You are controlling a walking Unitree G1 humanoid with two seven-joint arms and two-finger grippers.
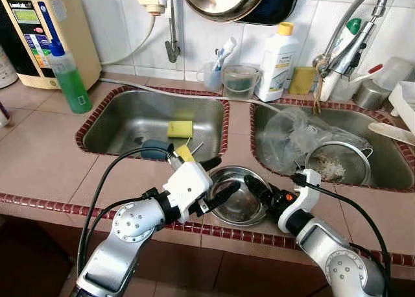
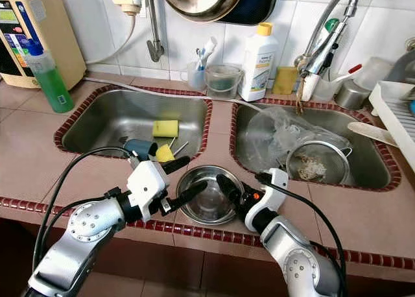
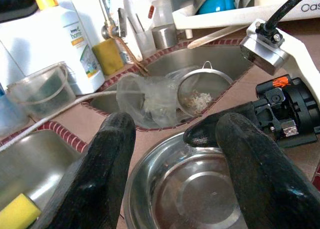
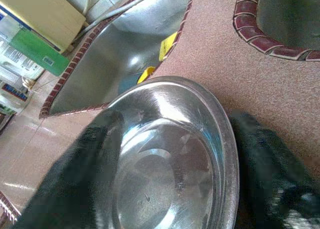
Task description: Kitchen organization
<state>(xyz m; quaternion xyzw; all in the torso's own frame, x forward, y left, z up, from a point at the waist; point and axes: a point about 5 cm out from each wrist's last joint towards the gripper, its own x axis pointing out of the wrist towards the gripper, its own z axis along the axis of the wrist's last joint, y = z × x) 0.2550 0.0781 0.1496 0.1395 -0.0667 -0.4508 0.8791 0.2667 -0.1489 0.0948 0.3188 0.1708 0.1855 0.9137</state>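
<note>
Steel bowl (image 1: 238, 194) resting on the tiled bench (image 1: 39, 148), on the strip between the left sink (image 1: 130, 118) and the right sink (image 1: 389, 161) near the front edge. Left tool (image 1: 217, 178) spread wide at the bowl's left rim, one finger over the bowl, gripping nothing. Right tool (image 4: 175, 164) parted across the bowl's right rim (one finger inside, one outside), not visibly clamped.

Two sinks (image 1: 130, 125) (image 1: 382, 154), two grippers (image 1: 217, 178) (image 1: 254, 185), one steel bowl (image 1: 238, 196), one strainer (image 1: 337, 164), one plastic bag (image 1: 288, 138), two yellow sponges (image 1: 180, 128) (image 1: 185, 153), one green bottle (image 1: 68, 80), one white bottle (image 1: 277, 62), two clear cups (image 1: 240, 81) (image 1: 211, 76), one tap (image 1: 347, 41).
</note>
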